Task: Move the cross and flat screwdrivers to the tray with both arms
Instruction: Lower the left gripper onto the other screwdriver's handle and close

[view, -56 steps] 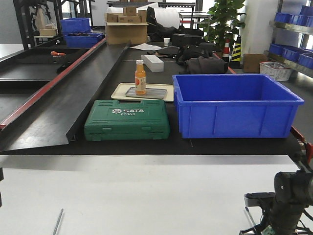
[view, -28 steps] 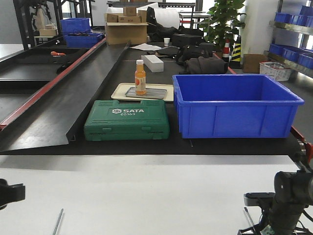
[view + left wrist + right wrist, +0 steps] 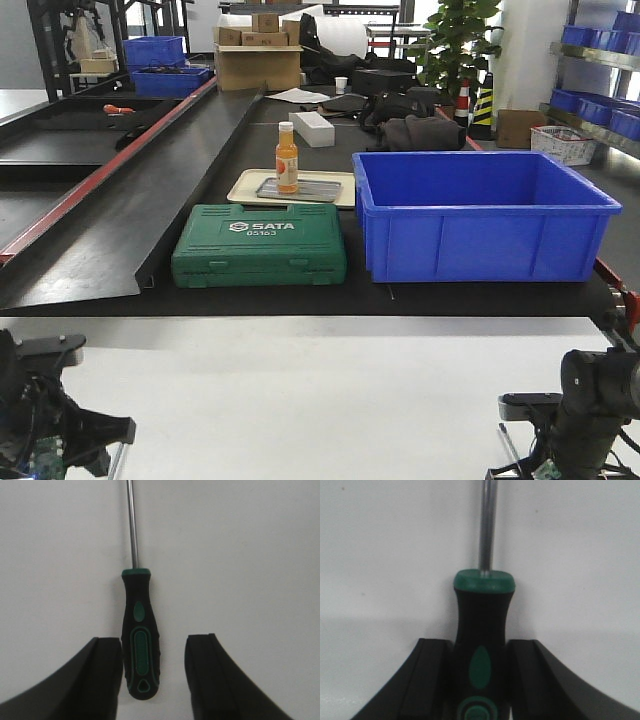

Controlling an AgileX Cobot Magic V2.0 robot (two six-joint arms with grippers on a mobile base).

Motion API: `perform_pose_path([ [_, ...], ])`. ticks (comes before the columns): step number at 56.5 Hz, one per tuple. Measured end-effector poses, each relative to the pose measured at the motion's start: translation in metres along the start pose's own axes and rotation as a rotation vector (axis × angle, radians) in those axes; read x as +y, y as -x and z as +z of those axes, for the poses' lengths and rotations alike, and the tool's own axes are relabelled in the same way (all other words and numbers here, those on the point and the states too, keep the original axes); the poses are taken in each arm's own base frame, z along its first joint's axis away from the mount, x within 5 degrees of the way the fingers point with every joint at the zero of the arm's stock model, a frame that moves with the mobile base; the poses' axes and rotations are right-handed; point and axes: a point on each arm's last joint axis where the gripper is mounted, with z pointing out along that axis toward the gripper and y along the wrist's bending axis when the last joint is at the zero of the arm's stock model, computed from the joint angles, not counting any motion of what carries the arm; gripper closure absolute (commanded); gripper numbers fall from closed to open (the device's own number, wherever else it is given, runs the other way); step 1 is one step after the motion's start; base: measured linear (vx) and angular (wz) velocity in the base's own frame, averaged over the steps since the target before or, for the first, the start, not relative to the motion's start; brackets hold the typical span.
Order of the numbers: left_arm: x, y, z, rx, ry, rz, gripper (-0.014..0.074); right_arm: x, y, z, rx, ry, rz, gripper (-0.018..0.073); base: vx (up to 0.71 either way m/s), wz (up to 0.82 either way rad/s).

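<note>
Two screwdrivers with black and green handles lie on the white table; the tips do not show, so cross and flat cannot be told apart. In the left wrist view one handle [image 3: 140, 645] lies between the fingers of my open left gripper [image 3: 154, 652], close to the left finger. My left gripper [image 3: 70, 445] is low at the table's front left, beside the shaft [image 3: 115, 462]. My right gripper [image 3: 480, 655] is shut on the other handle [image 3: 481, 625], at the front right [image 3: 545, 455]. The beige tray [image 3: 243, 186] sits far back on the black bench.
An orange bottle [image 3: 287, 158] and a grey plate [image 3: 315, 189] stand in the tray. A green SATA case [image 3: 260, 245] and a large blue bin [image 3: 480, 215] lie in front of and beside it. A sloped black chute [image 3: 120, 200] runs along the left.
My left arm has come into view at the bottom left and dropped over the left screwdriver. The right arm has stayed still on its screwdriver.
</note>
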Motion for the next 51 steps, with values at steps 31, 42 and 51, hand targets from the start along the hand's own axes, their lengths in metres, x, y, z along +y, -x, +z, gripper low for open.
perform_pose_path([
  [31,0.006,-0.006,0.067,0.159,0.039,-0.007,0.017,0.0,0.0,0.0,0.0,0.0,0.0,0.0567,0.0,0.0],
  [42,0.008,-0.009,0.079,0.191,0.047,-0.008,0.017,0.0,0.0,0.0,0.0,0.0,0.0,0.0567,0.0,0.0],
  [51,0.009,-0.011,0.088,0.216,0.054,-0.007,0.019,0.0,0.0,0.0,0.0,0.0,0.0,0.0567,0.0,0.0],
])
